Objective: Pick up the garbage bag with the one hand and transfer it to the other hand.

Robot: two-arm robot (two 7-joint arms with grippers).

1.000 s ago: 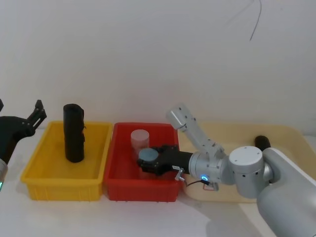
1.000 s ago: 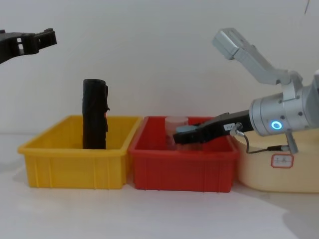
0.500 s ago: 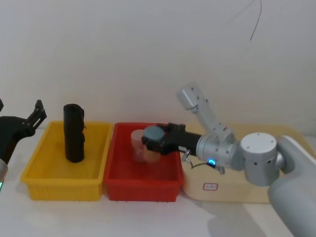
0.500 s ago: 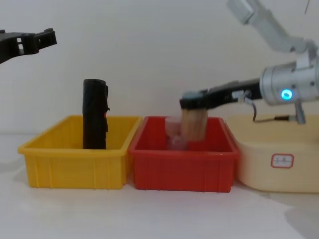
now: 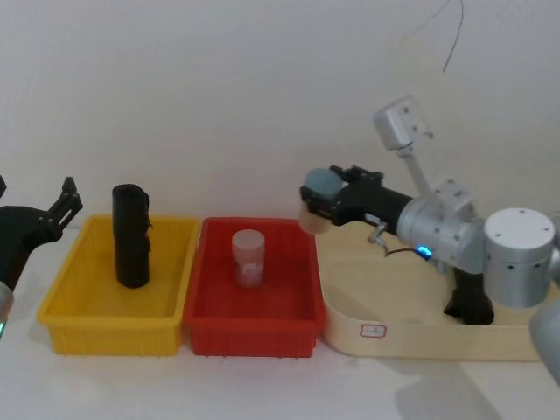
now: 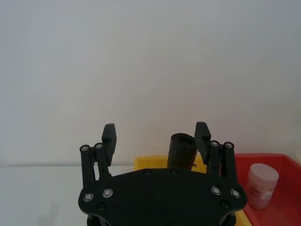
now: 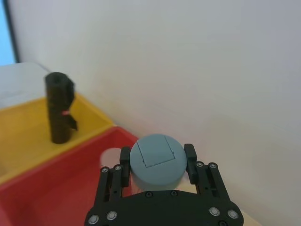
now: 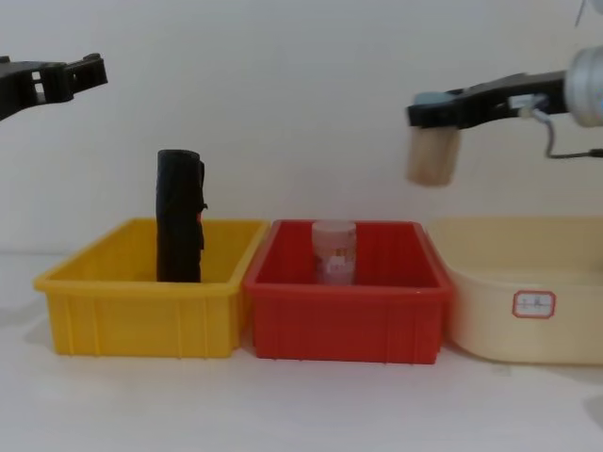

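Note:
The garbage bag shows as a black shape standing in the beige tray, mostly hidden behind my right arm. My right gripper is shut on a beige jar with a blue lid. It holds the jar in the air over the seam between the red bin and the tray. The chest view shows this gripper and jar high on the right. My left gripper is open and holds nothing, at the far left beside the yellow bin.
A like black roll with a small orange-red side mark stands upright in the yellow bin. A clear jar stands in the red bin. The three containers sit side by side against a white wall.
My right gripper lifted the blue-lidded jar out of the red bin and carried it up and to the right, toward the beige tray. The left arm has not moved.

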